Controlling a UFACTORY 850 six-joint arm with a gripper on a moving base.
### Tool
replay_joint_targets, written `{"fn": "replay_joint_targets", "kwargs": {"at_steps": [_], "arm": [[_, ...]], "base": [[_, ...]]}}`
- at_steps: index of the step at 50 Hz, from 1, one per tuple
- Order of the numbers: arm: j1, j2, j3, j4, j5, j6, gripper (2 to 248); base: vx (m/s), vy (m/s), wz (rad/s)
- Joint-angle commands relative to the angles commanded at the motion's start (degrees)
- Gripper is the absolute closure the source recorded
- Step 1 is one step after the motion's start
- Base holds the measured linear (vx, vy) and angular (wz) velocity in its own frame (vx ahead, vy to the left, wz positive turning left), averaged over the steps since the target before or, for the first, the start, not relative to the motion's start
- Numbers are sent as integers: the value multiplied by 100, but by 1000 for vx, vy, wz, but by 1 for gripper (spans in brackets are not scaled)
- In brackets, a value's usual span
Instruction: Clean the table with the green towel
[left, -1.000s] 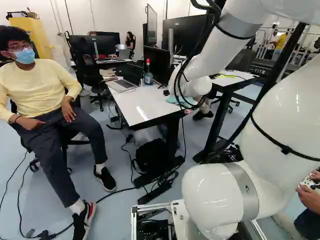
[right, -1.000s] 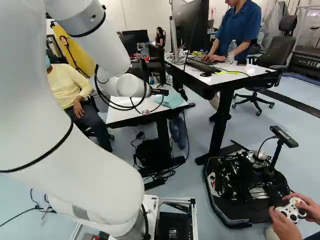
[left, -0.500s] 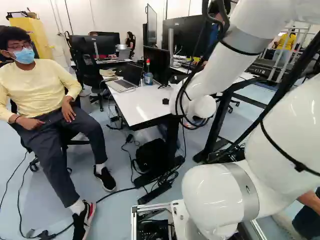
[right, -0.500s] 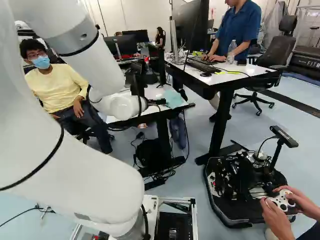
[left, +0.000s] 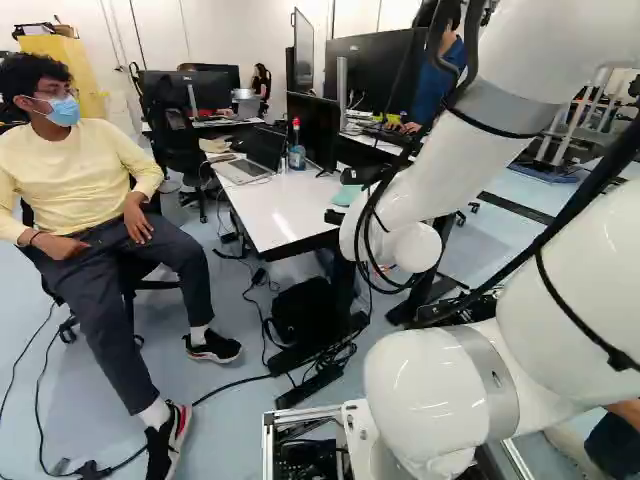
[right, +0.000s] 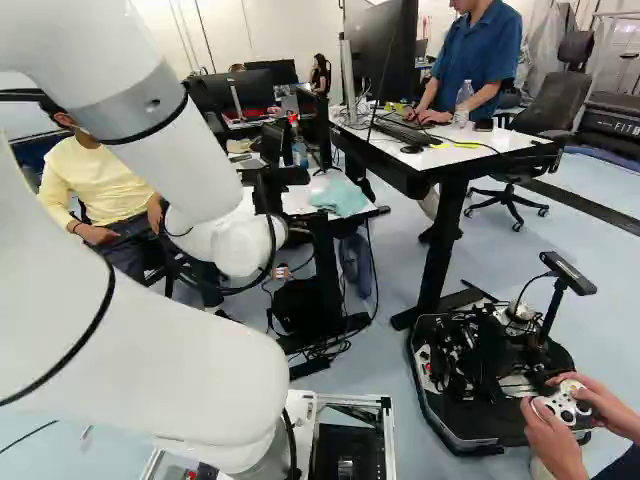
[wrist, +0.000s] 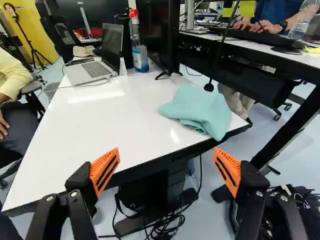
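- Green towel, a bunched soft teal cloth (wrist: 197, 111), lies on the white glossy desk (wrist: 100, 130) near its corner.
- My hand (wrist: 167, 172) hangs off the desk edge, fingers wide apart, holding nothing.
- Whether wiping is done or pending, I cannot tell.

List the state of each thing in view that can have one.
gripper: open, empty, short of the table edge.
green towel: crumpled, lying at the table's corner.
laptop: lid open.
spray bottle: upright.
white table: bare at the near end.

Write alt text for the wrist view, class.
A crumpled green towel lies near the corner of a white table, ahead of the open gripper, which holds nothing. A laptop and a spray bottle stand at the table's far end.
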Motion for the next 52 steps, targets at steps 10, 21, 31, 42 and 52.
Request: {"fn": "replay_joint_targets", "kwargs": {"at_steps": [10,21,31,42,52], "arm": [[21,78,190,-1,196,0,3],[37,135,329,-1,339,0,3],[44,159,388,-2,399,0,3],[44,162,394,-2,405,0,3],[44,162,394,-2,405,0,3]], "base": [[0,0,0],[0,0,0],[0,0,0],[0,0,0],[0,0,0]]}}
